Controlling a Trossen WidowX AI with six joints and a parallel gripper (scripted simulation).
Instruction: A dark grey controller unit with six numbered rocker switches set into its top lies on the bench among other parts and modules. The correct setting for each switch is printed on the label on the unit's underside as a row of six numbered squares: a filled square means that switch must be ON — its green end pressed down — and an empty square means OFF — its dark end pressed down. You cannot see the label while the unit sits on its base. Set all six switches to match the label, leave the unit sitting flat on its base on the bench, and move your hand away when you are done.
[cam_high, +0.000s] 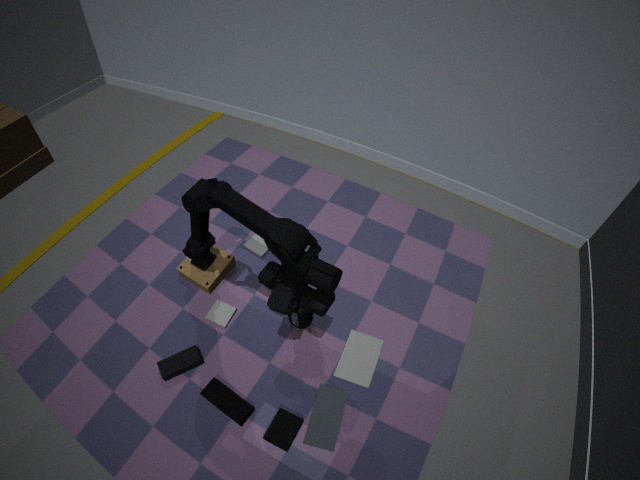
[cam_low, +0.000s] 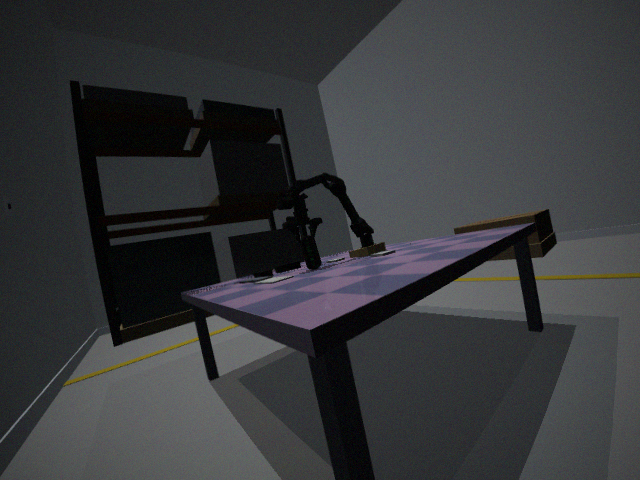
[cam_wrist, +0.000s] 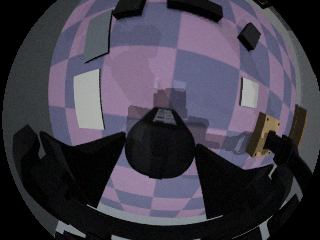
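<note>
The dark controller unit is between the fingers of my gripper, which is shut on its sides. The unit hangs end down, its long side upright. Its lower end is close to the bench; whether it touches is unclear. A pale gridded patch shows on one face, too small and dim to read as squares. No green marks show on the unit in the exterior view. The switch settings cannot be made out.
A white plate and a grey plate lie on the chequered bench. Three black blocks lie farther left. Two small white plates flank the arm's wooden base.
</note>
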